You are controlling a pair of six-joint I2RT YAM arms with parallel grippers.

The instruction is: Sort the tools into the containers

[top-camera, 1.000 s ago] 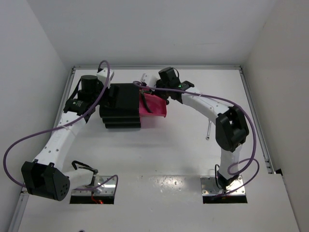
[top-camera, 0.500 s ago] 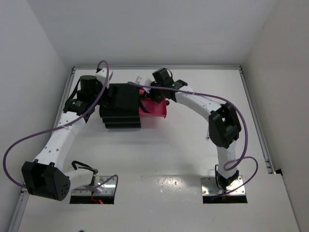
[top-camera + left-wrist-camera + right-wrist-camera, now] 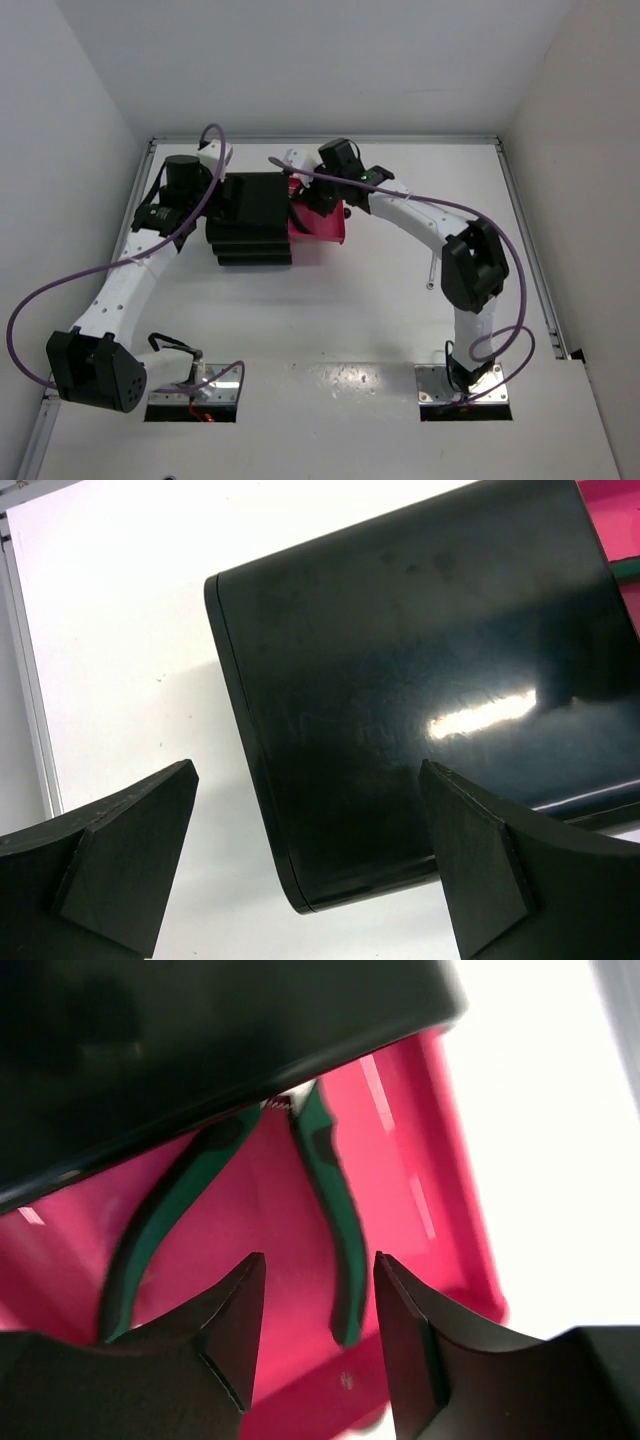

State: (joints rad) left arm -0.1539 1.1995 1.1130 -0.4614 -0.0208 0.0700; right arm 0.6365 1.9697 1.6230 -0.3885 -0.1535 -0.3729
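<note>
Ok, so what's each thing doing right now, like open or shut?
left gripper: open, empty, over the black chest.
right gripper: open, empty, above the pink drawer.
pink drawer: pulled out.
green pliers: lying in the pink drawer, handles spread.
silver wrench: lying on the table, not sorted yet.

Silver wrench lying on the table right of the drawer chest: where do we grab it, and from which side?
Likely mid-shaft of the silver wrench, coming straight down from above. It lies flat on the table, thin and long, running roughly near to far, so set the jaws to close across its narrow width.
</note>
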